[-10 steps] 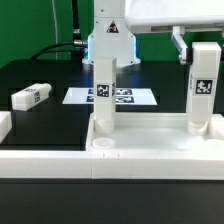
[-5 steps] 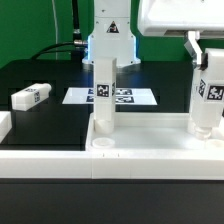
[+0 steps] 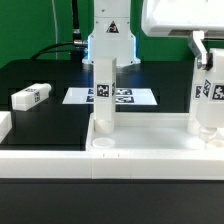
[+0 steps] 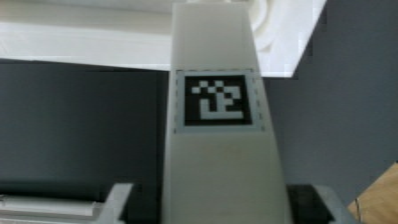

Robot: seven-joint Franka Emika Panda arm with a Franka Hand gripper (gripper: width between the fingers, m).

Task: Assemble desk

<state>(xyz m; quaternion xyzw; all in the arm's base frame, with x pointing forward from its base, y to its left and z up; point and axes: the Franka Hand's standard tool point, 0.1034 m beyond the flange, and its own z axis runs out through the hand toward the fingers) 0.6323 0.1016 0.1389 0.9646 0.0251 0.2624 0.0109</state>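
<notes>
White leg at frame right, clamped in gripper — seat it plumb into the desk top corner, twisting without tilt or side load.

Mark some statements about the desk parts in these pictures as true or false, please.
1. The standing leg is upright on the desk top, free of the jaws. True.
2. The loose leg lies on the marker board. False: it lies on the black table, to the exterior view's left of that board.
3. The jaws are closed on the held leg, which is upright at the exterior view's right. True.
4. The held leg shows no tag. False: a black-and-white tag is on its face.
</notes>
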